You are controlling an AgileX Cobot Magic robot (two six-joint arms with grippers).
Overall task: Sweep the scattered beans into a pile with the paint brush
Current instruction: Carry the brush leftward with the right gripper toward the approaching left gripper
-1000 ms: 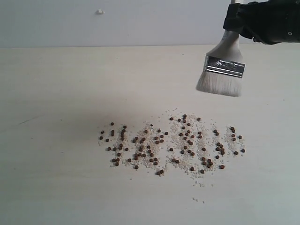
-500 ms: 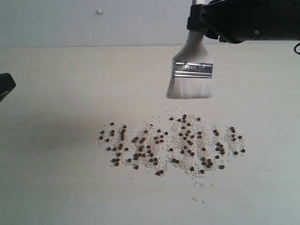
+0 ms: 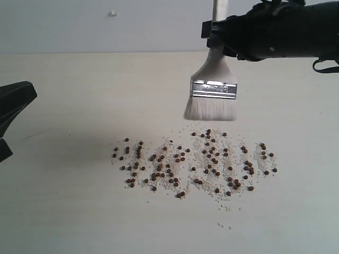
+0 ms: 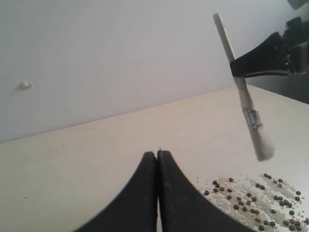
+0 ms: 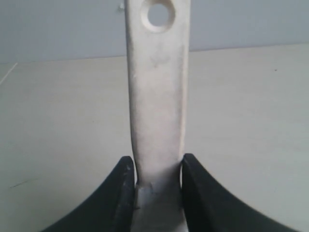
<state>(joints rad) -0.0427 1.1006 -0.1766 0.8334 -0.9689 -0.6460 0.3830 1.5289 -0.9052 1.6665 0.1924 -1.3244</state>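
The beans (image 3: 193, 161) lie scattered in a wide band across the pale table, dark brown grains mixed with whitish crumbs; no pile shows. The paint brush (image 3: 212, 90) hangs upright just above the band's far edge, bristles down and clear of the table. My right gripper (image 3: 220, 37) is shut on its cream handle (image 5: 157, 96), the hole at the handle's end showing beyond the jaws. My left gripper (image 4: 157, 153) is shut with nothing in it, at the exterior view's left edge (image 3: 13, 106). From the left wrist the brush (image 4: 244, 96) and some beans (image 4: 256, 203) show too.
The pale wooden table (image 3: 63, 201) meets a light grey wall (image 3: 106, 26) at the back. A small white speck (image 3: 112, 13) sits on the wall. A thin dark scratch (image 3: 29, 136) marks the table at the left.
The right arm has carried the brush leftward and lower, from the far right to over the beans' far edge. The left gripper has come into view at the left edge.
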